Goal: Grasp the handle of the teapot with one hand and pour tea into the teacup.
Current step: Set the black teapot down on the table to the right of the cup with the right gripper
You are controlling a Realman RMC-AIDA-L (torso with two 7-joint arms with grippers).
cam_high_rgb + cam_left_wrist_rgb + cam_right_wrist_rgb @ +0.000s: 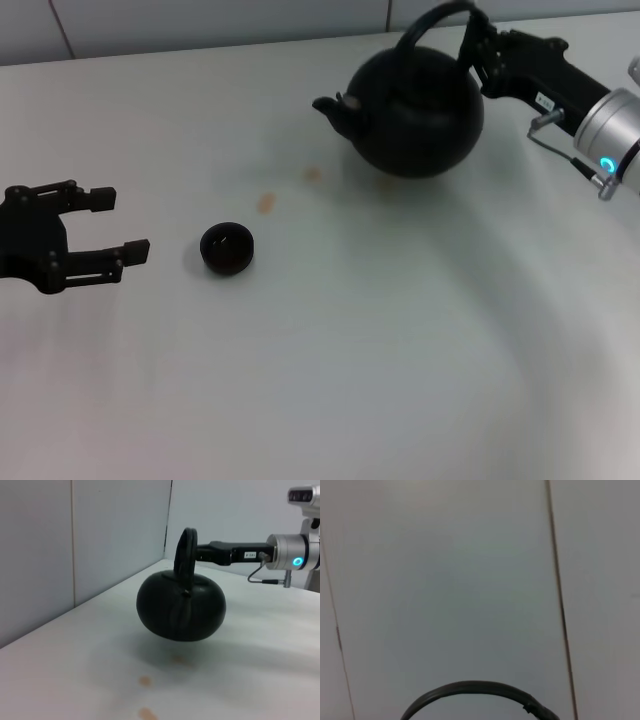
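Right pincer (478, 45) clamped on handle (432, 22); teapot (415, 108) lifted, spout toward robot's left. Left pincer (112, 224) wide open, empty.

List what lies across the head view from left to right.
Left end effector, open → teacup → two brown stains → teapot → right end effector, shut on the handle.

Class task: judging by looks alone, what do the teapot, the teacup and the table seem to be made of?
Teapot: probably cast iron or dark ceramic; matte black with only faint sheen, and a thick arched handle held by the right claw.
Teacup: likely glazed ceramic; dark brown-black with a slightly glossy inside.
Table: smooth white laminate or similar, with a few brownish stains.
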